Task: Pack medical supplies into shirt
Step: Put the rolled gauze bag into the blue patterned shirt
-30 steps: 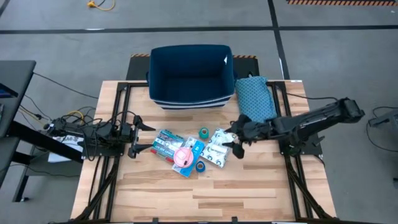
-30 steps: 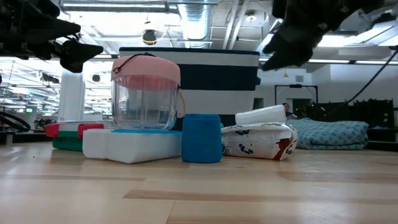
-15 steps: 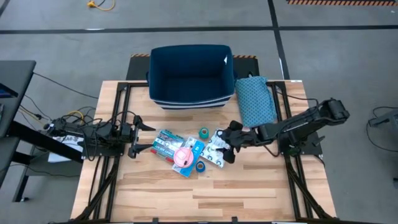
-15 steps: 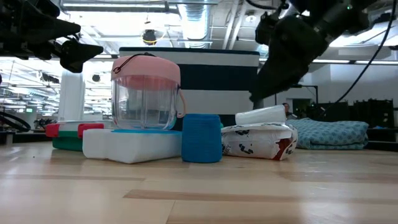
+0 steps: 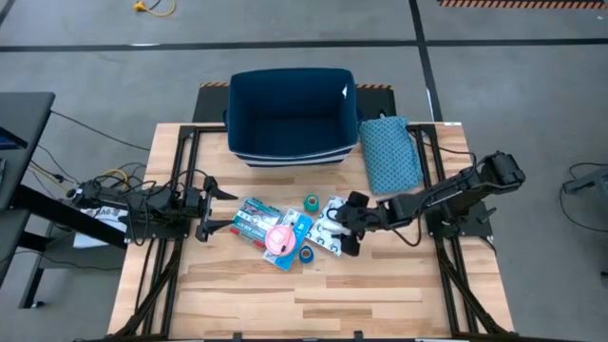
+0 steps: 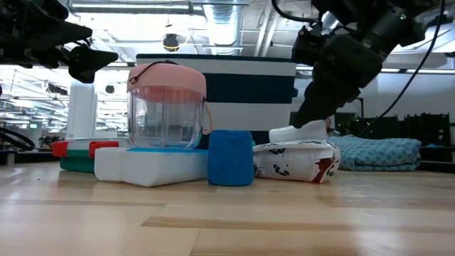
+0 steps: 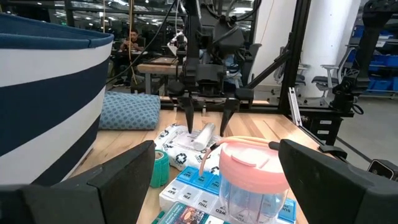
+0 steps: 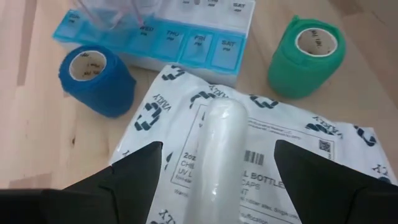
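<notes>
The medical supplies lie in a cluster mid-table: flat boxes [image 5: 252,220], a pink-lidded clear cup [image 5: 280,239] on a blue pill organiser [image 8: 186,37], a teal roll [image 8: 308,53], a blue roll [image 8: 93,78], and a white printed pouch [image 8: 261,124] with a white tube [image 8: 217,149] lying on it. My right gripper [image 5: 347,225] hangs open, slanting down over the pouch. Its fingers stand on either side of the tube [image 7: 204,134]. The shirt, a folded teal patterned cloth [image 5: 389,152], lies at the far right. My left gripper [image 5: 217,211] waits open at the left.
A navy bin with a white-striped wall [image 5: 290,114] stands at the far middle of the table, just left of the folded cloth. Bare wood [image 5: 304,294] stretches along the near side.
My right gripper has come down and toward the table's left, from beside the cloth to just over the pouch, tipping further downward. Its fingers have stayed open. The supplies have not moved.
</notes>
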